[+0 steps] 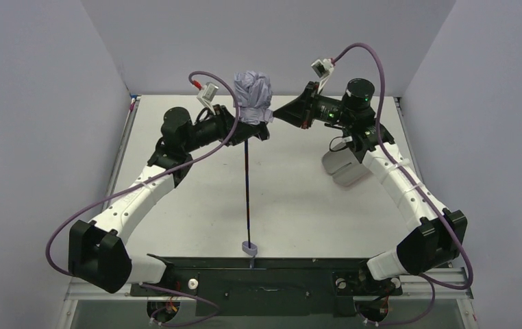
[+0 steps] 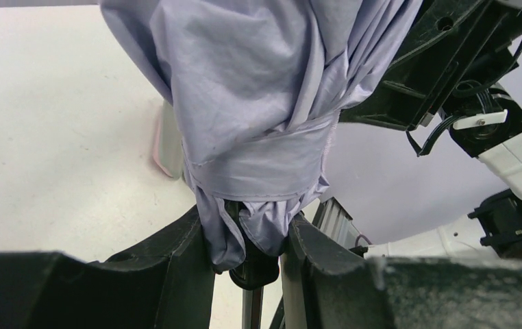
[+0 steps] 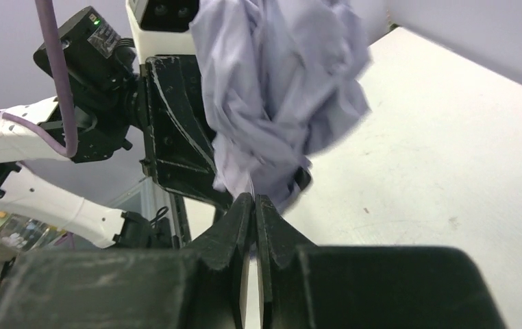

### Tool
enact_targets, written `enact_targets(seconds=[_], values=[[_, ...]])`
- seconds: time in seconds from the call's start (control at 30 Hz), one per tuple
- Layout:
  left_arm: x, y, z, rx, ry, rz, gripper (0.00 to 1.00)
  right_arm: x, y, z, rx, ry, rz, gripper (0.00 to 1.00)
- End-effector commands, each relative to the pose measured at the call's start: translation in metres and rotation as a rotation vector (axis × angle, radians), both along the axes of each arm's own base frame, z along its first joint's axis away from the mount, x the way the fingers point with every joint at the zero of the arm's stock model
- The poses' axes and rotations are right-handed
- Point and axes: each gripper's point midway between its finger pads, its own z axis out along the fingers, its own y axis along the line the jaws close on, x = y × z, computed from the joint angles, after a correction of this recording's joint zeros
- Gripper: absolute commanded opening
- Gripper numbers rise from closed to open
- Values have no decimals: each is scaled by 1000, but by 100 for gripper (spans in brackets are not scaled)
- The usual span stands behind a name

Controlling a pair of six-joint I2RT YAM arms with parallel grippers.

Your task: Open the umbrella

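The umbrella [image 1: 253, 96] is held up over the far middle of the table, its lavender canopy [image 2: 258, 103] bunched and bound by a fabric band [image 2: 258, 161]. Its thin black shaft [image 1: 246, 185] runs down toward me and ends in the small lavender handle [image 1: 249, 248] at the near edge. My left gripper [image 2: 244, 233] is shut on the canopy's gathered lower end and the black collar there. From the right, my right gripper [image 3: 253, 199] has its jaws pressed together on a thin edge of the canopy fabric [image 3: 279, 89].
A grey rounded object lies on the table under my right arm and also shows behind the canopy. Grey walls enclose the table on the left, right and back. A black rail [image 1: 258, 271] runs along the near edge.
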Motion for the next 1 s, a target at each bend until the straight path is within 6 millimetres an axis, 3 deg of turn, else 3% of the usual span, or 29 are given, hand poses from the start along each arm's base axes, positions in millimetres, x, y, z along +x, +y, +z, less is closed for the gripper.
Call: enact_targets(seconds=[0.0, 0.13, 0.2, 0.3, 0.6, 0.73, 0.97], values=[[6, 27, 55, -127, -129, 64, 0, 8, -28, 27, 25, -127, -54, 0], [2, 26, 59, -137, -139, 42, 0, 19, -45, -2, -120, -141, -120, 0], [2, 26, 58, -121, -144, 47, 0, 22, -48, -4, -164, -172, -144, 0], [7, 27, 55, -82, -167, 85, 0, 17, -41, 9, -128, -166, -155, 2], [4, 17, 48, 3, -211, 99, 0, -23, -3, 49, -16, -171, -99, 46], [0, 12, 48, 16, -229, 87, 0, -25, 2, 60, 18, -151, -110, 53], [-9, 3, 54, 18, -259, 66, 0, -5, 0, 33, -84, -97, -199, 51]])
